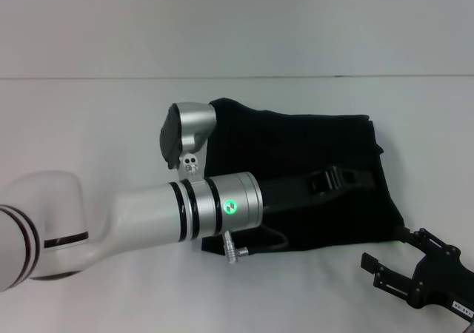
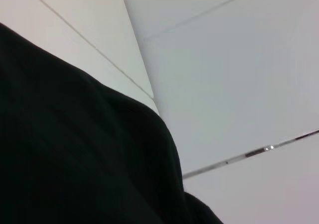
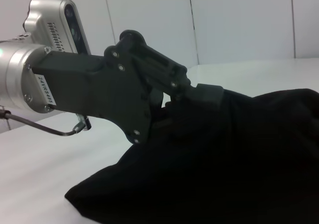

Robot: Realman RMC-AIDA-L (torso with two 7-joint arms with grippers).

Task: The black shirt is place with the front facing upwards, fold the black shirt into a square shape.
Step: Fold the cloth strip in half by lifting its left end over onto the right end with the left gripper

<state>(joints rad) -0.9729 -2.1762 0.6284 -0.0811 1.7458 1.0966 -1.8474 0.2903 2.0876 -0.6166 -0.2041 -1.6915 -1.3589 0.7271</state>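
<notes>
The black shirt (image 1: pixel 296 177) sits bunched mid-surface (image 1: pixel 89 118), already folded smaller. The left gripper (image 1: pixel 337 179) reaches across it, apparently pinching fabric, though I can't tell for sure. A loose pinch could undo the fold. The right gripper (image 1: pixel 389 270) idles nearby, spread and empty.

The black shirt (image 1: pixel 296 177) lies bunched over the middle of the white table (image 1: pixel 89 111), reaching toward its right edge. The left arm (image 1: pixel 148 214) stretches across the near side and over the cloth, with the left gripper (image 1: pixel 337 179) low on the fabric, blocking any approach from the near-left. The right gripper (image 1: pixel 396 274) sits at the near-right corner, just off the shirt's hem. Bare table lies along the far edge and the left side.
</notes>
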